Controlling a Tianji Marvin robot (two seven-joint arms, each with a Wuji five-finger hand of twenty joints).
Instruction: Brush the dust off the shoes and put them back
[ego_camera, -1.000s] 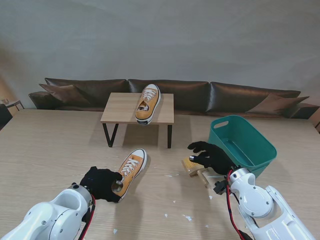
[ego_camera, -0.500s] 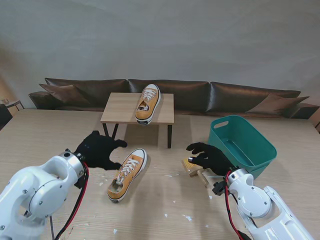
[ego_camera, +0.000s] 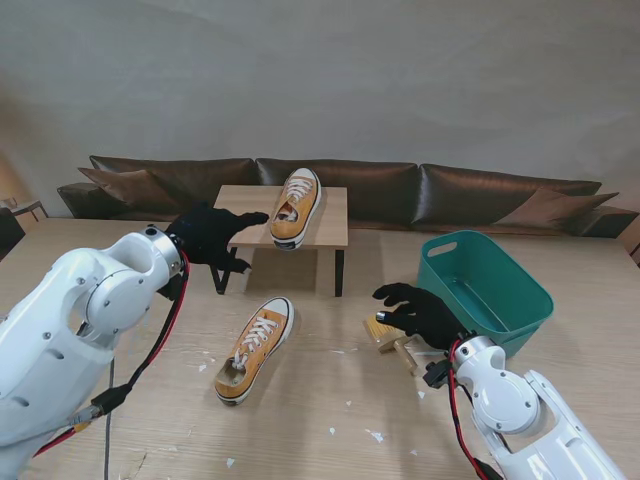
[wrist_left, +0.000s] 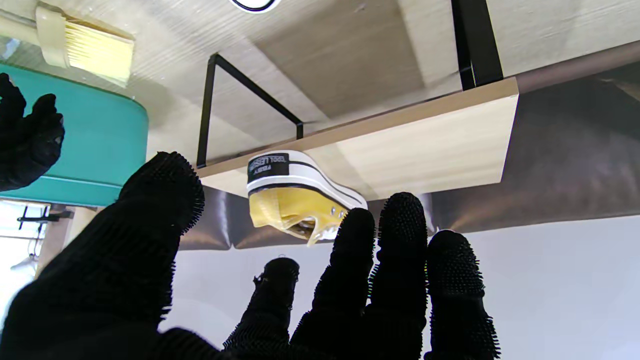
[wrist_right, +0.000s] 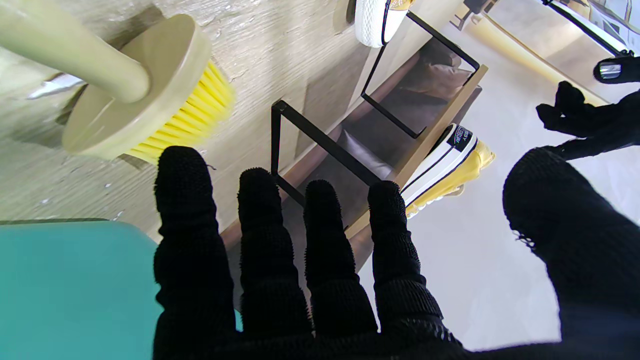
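Observation:
One yellow sneaker (ego_camera: 256, 348) lies on the table in front of me, its toe pointing away. A second yellow sneaker (ego_camera: 296, 207) (wrist_left: 295, 196) (wrist_right: 450, 165) rests on the small wooden stand (ego_camera: 240, 218), heel toward me. My left hand (ego_camera: 211, 233) (wrist_left: 280, 290) is raised at the stand's near left edge, open, fingers spread toward that sneaker and holding nothing. My right hand (ego_camera: 420, 312) (wrist_right: 300, 270) hovers open just over the wooden brush (ego_camera: 388, 338) (wrist_right: 135, 95), which lies on the table with yellow bristles.
A teal plastic basket (ego_camera: 486, 286) stands at the right, close behind my right hand. Small white scraps (ego_camera: 375, 436) are scattered on the table near me. A dark sofa (ego_camera: 480, 195) runs along the far edge.
My left hand let go of the near sneaker's heel, rose and moved away from me to the stand. The near sneaker stays on the table. The right hand barely moved.

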